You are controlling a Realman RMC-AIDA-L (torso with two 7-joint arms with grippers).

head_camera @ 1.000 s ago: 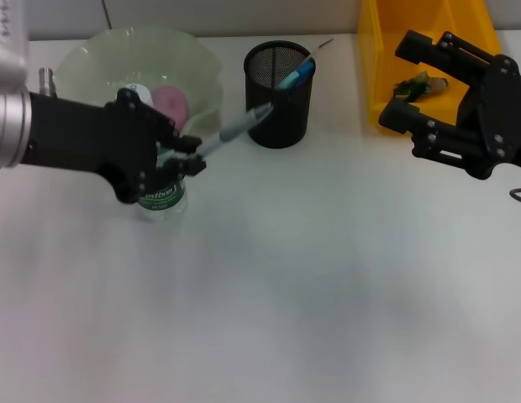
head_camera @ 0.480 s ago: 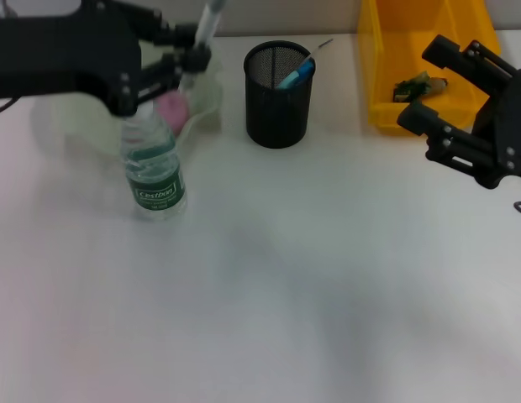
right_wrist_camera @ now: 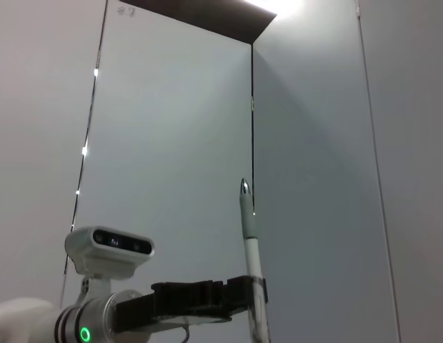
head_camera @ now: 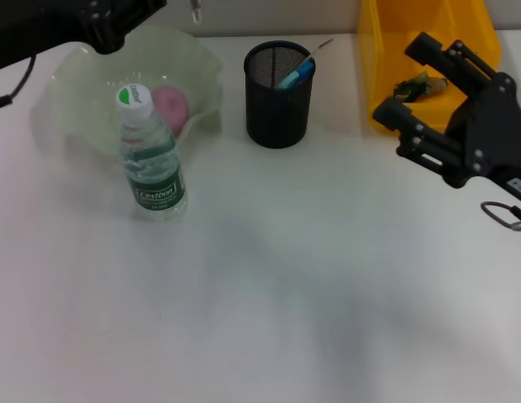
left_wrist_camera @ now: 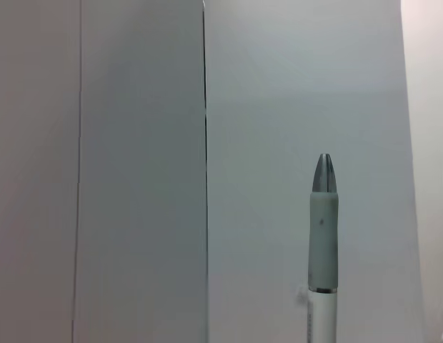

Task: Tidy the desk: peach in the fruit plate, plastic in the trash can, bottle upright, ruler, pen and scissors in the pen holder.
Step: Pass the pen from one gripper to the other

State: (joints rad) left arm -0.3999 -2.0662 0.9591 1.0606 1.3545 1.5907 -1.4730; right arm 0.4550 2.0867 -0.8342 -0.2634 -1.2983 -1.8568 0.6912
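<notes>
Left end effector has risen, clenched on white-and-grey plastic pen, tip up; handover to right end effector likely next. Right end effector splayed, moving.

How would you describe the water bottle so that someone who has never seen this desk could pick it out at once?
Start at the pale green bowl at the far left of the white desk. Standing upright just in front of it is the bottle. It is the only clear container, with a green label and a green-and-white cap, unlike the black mesh cup beside it.
</notes>
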